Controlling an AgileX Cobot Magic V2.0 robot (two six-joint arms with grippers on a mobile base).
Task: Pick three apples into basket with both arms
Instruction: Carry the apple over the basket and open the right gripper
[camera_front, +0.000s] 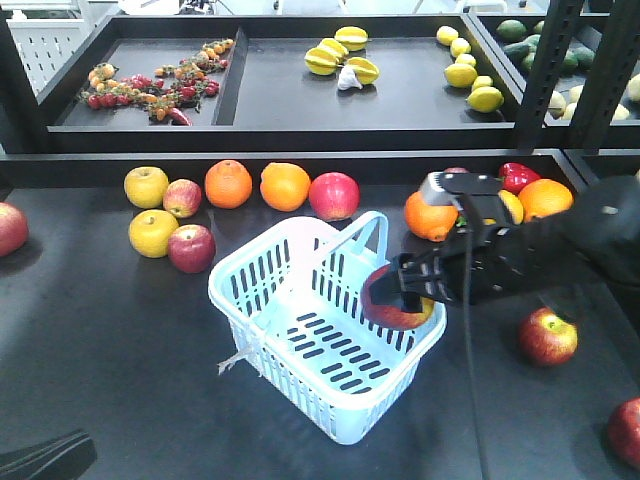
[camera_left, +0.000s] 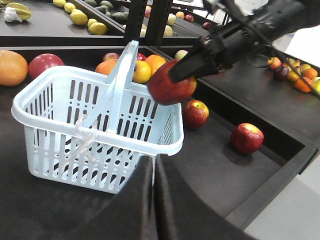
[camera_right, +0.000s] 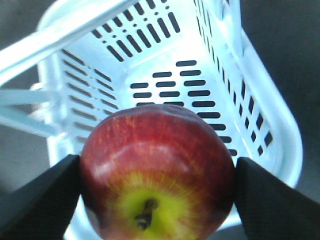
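Observation:
My right gripper (camera_front: 405, 288) is shut on a red apple (camera_front: 396, 313) with a yellow-green stem end. It holds the apple in the air over the right rim of the pale blue basket (camera_front: 255, 252). In the right wrist view the apple (camera_right: 157, 150) sits between both fingers above the bare basket floor (camera_right: 170, 85). The left gripper (camera_left: 155, 164) is shut on nothing, above the table at the front left, well away from the basket. Two red apples (camera_front: 547, 336) (camera_front: 625, 430) lie on the table to the right. Another red apple (camera_front: 191, 248) lies left of the basket.
Yellow apples (camera_front: 152, 232), oranges (camera_front: 285, 186) and more red apples (camera_front: 333, 195) line the back of the table. An orange (camera_front: 430, 217) and a red pepper (camera_front: 517, 176) lie behind the right arm. A raised shelf (camera_front: 300, 135) and black uprights (camera_front: 540, 70) stand behind.

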